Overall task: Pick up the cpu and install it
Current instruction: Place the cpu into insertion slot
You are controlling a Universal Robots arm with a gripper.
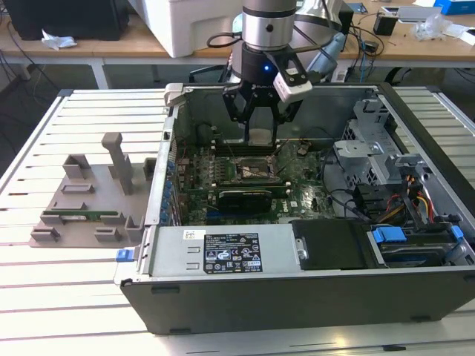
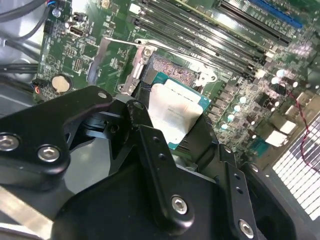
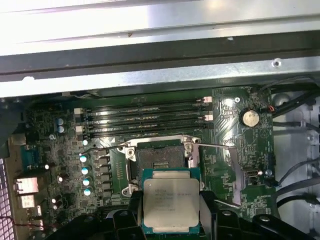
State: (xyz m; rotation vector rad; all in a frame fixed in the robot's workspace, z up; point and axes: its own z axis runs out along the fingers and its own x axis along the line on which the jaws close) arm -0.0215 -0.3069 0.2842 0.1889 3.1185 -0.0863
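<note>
The cpu (image 3: 170,204) is a small square chip with a pale silvery top and a green rim, and my gripper (image 3: 170,212) is shut on its two opposite edges. In the exterior view the gripper (image 1: 260,126) hangs inside the open computer case (image 1: 297,304) with the cpu (image 1: 260,136) held above the motherboard. The black-framed socket (image 3: 160,159) lies open just beyond the chip, its metal lid frame (image 2: 117,60) folded aside. In the second wrist view the cpu (image 2: 175,112) sits between the black fingers (image 2: 145,130), apart from the socket (image 2: 172,69).
Memory slots (image 3: 145,117) run beside the socket. A drive cage (image 1: 371,152) with cables stands at the exterior view's right, and the power supply (image 1: 223,252) lies along the near wall. A grey parts fixture (image 1: 82,200) lies on the slatted table at the exterior view's left.
</note>
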